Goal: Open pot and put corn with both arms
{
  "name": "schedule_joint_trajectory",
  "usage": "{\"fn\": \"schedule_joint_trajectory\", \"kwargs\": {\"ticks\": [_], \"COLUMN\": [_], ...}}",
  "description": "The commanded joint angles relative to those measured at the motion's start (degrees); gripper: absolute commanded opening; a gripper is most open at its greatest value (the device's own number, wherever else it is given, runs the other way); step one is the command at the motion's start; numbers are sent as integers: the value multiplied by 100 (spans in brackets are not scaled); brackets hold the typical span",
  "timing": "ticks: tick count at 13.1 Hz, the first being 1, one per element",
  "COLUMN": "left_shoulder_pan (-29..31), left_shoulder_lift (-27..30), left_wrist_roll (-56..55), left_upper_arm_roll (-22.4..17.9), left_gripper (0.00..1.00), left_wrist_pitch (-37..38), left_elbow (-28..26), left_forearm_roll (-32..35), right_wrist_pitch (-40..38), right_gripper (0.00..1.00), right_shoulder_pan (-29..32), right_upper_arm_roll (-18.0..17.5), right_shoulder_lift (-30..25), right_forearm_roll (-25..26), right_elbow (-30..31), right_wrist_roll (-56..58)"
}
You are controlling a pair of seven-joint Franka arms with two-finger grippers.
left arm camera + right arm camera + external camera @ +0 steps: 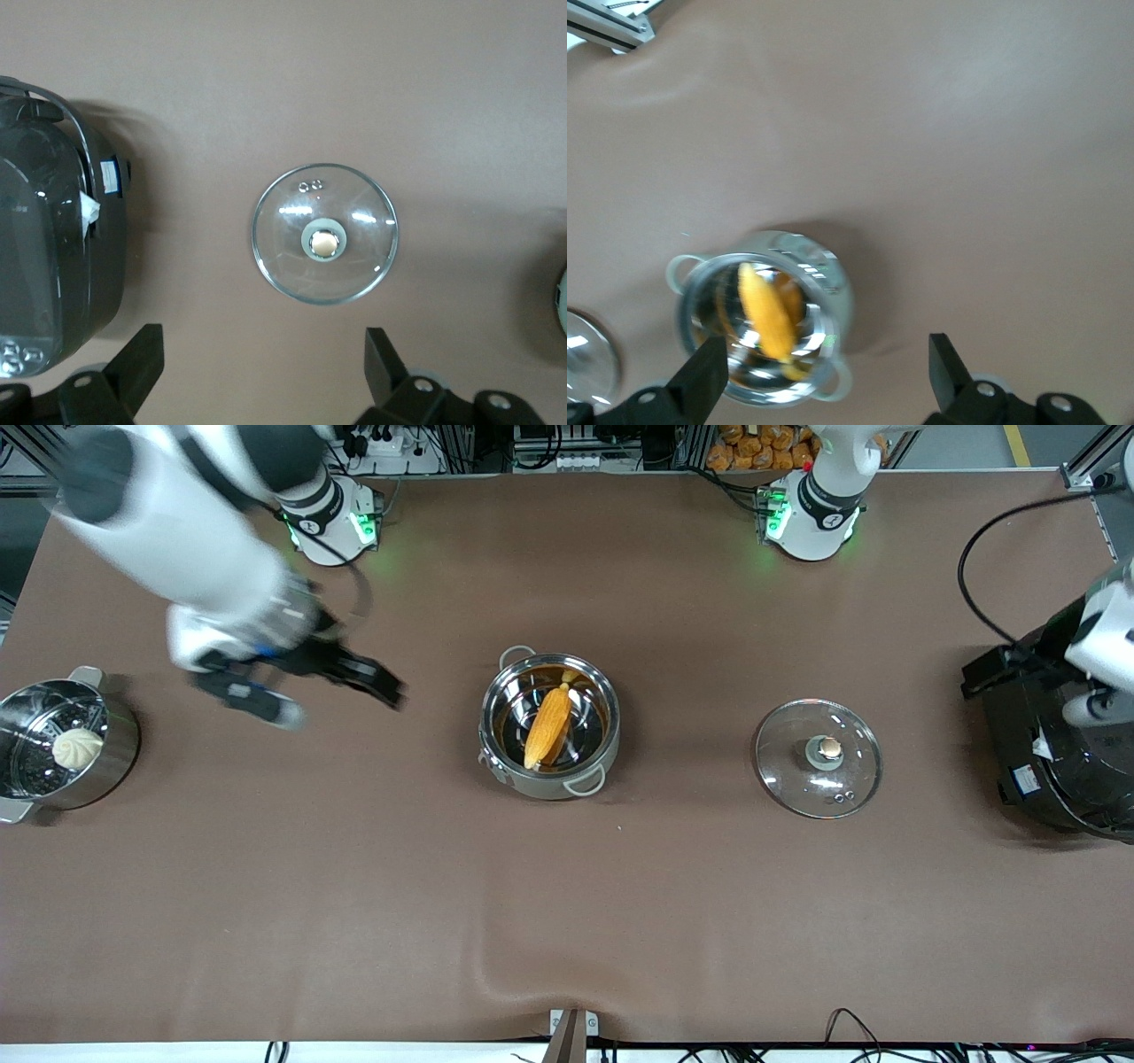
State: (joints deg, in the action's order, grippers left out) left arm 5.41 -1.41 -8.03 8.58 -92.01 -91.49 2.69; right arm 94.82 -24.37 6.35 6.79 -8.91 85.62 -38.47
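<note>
Two pots (549, 726), one corn (547, 727), one lid (818, 757) (glass), one bun (77, 747)

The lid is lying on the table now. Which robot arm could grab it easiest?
Probably the left: its open gripper is up over the lid, the right gripper far away.
</note>
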Motion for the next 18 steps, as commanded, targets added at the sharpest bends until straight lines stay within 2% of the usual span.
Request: {"fn": "schedule_joint_trajectory", "kwargs": {"ticks": [1, 2, 4, 5, 9, 13, 16, 18], "left_shoulder_pan": [57, 48, 48, 48, 66, 5, -179, -390], "left_shoulder_lift": [237, 272, 290, 308, 317, 247, -52, 0], "left_wrist_roll": [125, 126, 134, 152, 249, 293, 293, 301], "left_upper_arm_roll": [205, 205, 214, 214, 197, 170, 100, -180], "left_gripper": [100, 100, 100, 100, 100, 100, 100, 100], "left_wrist_pitch": [175, 192, 280, 280, 324, 430, 789, 790], "left_elbow": [-71, -70, -53, -44, -18, 8, 438, 457], "left_forearm_roll": [30, 30, 30, 30, 21, -154, -146, -155], "right_wrist_pitch": [-192, -210, -342, -350, -342, -289, -472, -832], "right_gripper": [100, 100, 100, 100, 100, 100, 100, 100], "right_shoulder_pan": [432, 529, 756, 949, 1644, 1672, 1681, 1672], "right_upper_arm_roll": [-90, 49, 471, 507, 508, 499, 499, 499], "right_shoulder_lift": [-344, -415, -468, -521, -864, -855, -873, -873], "right_forearm_roll": [799, 1055, 1014, 1023, 988, 979, 979, 979], "right_elbow": [43, 43, 34, 43, 315, 447, 447, 447], "right_wrist_roll": [1519, 2144, 2973, 3299, 3794, 3785, 3794, 3794]}}
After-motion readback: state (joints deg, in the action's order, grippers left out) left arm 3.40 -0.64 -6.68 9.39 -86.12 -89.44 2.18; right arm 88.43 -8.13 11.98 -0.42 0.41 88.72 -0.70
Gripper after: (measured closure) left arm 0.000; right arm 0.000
